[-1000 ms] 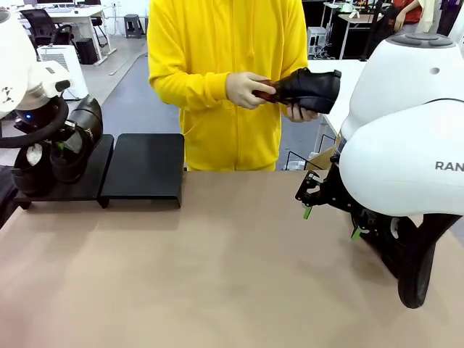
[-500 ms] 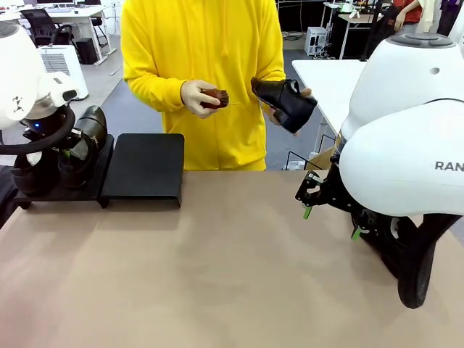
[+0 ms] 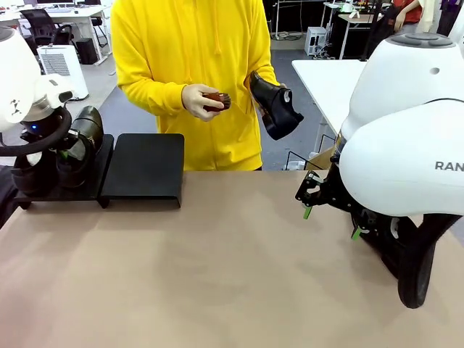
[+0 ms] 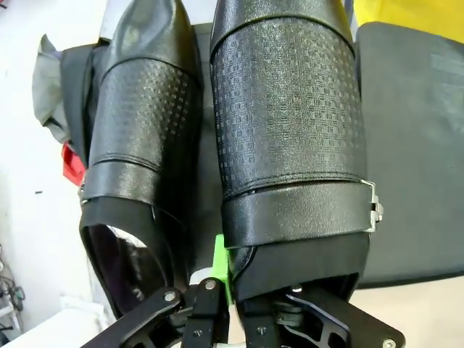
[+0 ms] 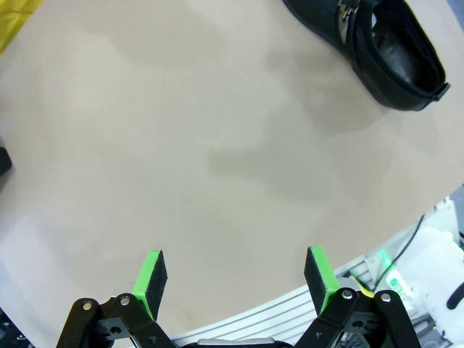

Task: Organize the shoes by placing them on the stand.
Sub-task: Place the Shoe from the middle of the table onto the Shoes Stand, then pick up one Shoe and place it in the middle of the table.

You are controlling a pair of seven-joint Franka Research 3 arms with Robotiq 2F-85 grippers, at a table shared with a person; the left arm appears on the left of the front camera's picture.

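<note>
Front across table; wrists close, left over shared stand, right table.

Robot's left arm bends low at its side, the left hand pinched almost shut on the collar of a shoe, one green pad pressed against the collar's outside. The right arm sits folded close, its right hand angled downward, fingers spread wide and gripping nothing.

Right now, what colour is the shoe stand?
Matte black; the stand shows best in the front view.
</note>
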